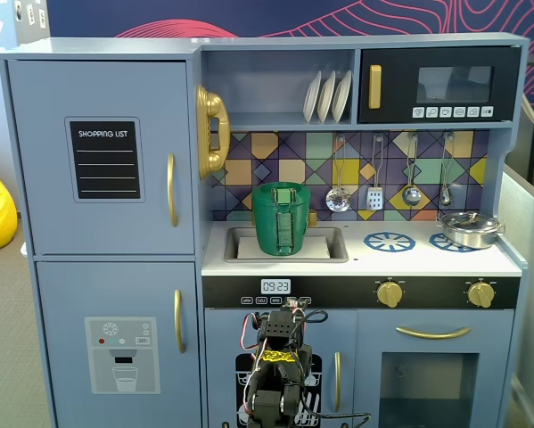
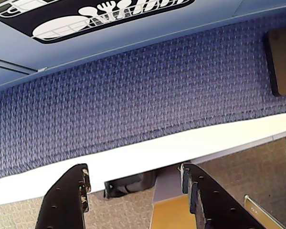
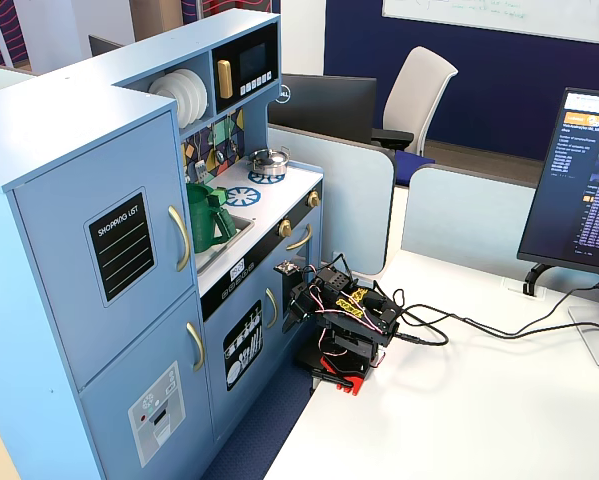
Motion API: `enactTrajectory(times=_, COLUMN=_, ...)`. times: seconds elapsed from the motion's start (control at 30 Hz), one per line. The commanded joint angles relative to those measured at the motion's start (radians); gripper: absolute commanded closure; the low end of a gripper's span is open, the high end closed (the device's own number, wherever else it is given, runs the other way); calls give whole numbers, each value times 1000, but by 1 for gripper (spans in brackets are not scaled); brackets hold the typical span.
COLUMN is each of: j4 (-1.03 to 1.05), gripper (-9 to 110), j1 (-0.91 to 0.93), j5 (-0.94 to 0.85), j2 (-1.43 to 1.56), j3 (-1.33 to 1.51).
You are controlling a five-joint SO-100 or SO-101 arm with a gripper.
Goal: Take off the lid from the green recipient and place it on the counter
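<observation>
one ribbed, tapered green recipient [image 1: 282, 218] stands in the sink [image 1: 324, 246]

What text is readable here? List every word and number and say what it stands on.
"SHOPPING LIST": black panel on the upper fridge door.
"09:23": clock display on the black strip under the counter.
Microwave buttons, dispenser panel, monitor screen: too small to read.

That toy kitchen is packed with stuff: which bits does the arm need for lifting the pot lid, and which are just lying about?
Needed:
green pot
lid
counter
gripper, jaws apart

Lying about:
white plates
steel pot
hanging utensils
gold phone
monitor
</observation>
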Motion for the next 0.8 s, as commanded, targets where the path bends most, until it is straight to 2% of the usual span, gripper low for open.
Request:
enactTrajectory(times=0.0, j4=184, gripper=101, j1=18, j5=14, j2=-5, j3=0)
enactTrajectory(times=0.4, j4=179, gripper=101, j1=21, j5=-14, j2=-6, j3=0)
enactTrajectory(times=0.5, j4=72, gripper=101, j1=23, j5=11, j2=-6, j3=-23)
enactTrajectory(times=0.6, j4=-78, gripper=101, j1=14, j5=60, j2=-8, j3=-167)
enactTrajectory(times=0.7, j4=-224, gripper=101, j1=23, j5=-84, j2=-58, j3=-373)
enactTrajectory(times=0.77, j4=-331, gripper=101, j1=41, j5=-43, j2=-123, j3=-514)
